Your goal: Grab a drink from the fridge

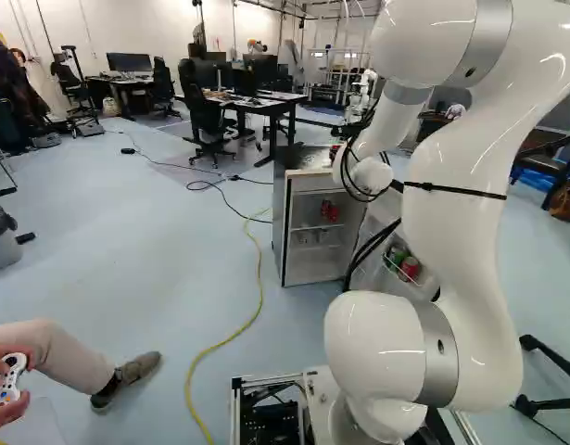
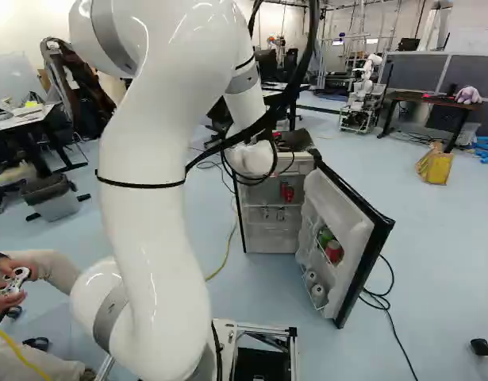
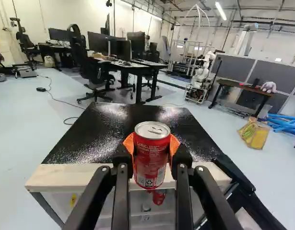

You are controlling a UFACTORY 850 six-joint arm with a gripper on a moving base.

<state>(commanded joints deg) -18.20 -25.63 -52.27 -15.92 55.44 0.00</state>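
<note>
With the can (image 3: 152,165) gripped upright between your fingers (image 3: 151,147) at the front of the fridge (image 3: 85,143), you should draw it back slowly and level, avoiding the open door (image 2: 336,213).

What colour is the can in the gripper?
The soda can is red with a silver top, clearest in the wrist view.

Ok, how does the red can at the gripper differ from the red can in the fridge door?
The held can is clamped between the orange pads; the door can sits in the open fridge door. The held can is alone; the door can has a green can beside it. Both are red.
</note>
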